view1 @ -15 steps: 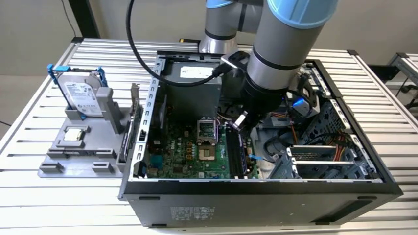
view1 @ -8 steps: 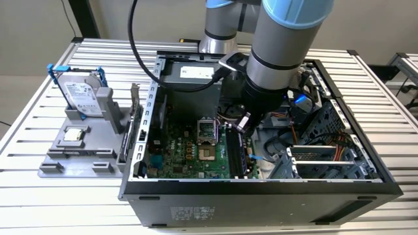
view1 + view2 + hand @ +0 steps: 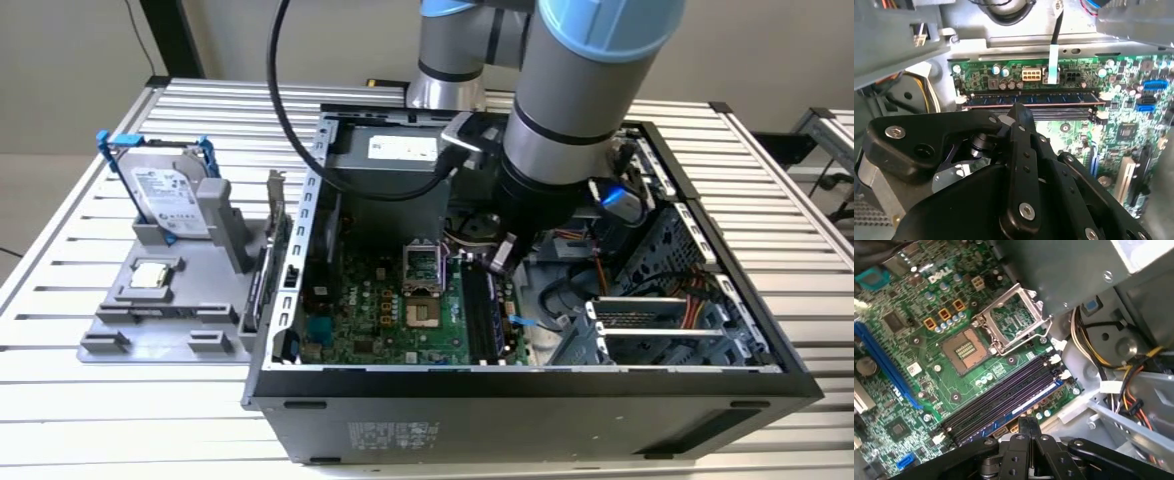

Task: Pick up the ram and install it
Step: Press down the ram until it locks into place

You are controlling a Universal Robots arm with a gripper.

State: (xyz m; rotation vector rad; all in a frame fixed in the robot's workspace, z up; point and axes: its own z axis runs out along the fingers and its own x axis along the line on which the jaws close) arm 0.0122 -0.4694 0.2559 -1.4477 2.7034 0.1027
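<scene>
The ram is a long bluish stick with a row of dark chips. It stands on edge in the memory slot nearest the case's drive bay, and also appears as the ram in the first wrist view. My gripper reaches down into the open computer case. In both wrist views the gripper has its black fingers drawn together, the tips right above the stick's top edge near its middle. Whether the tips touch the stick I cannot tell.
Dark empty memory slots lie beside the ram on the green motherboard. The processor socket stands open. Cables and a metal drive cage crowd the other side. A hard drive in a blue frame stands on a grey fixture.
</scene>
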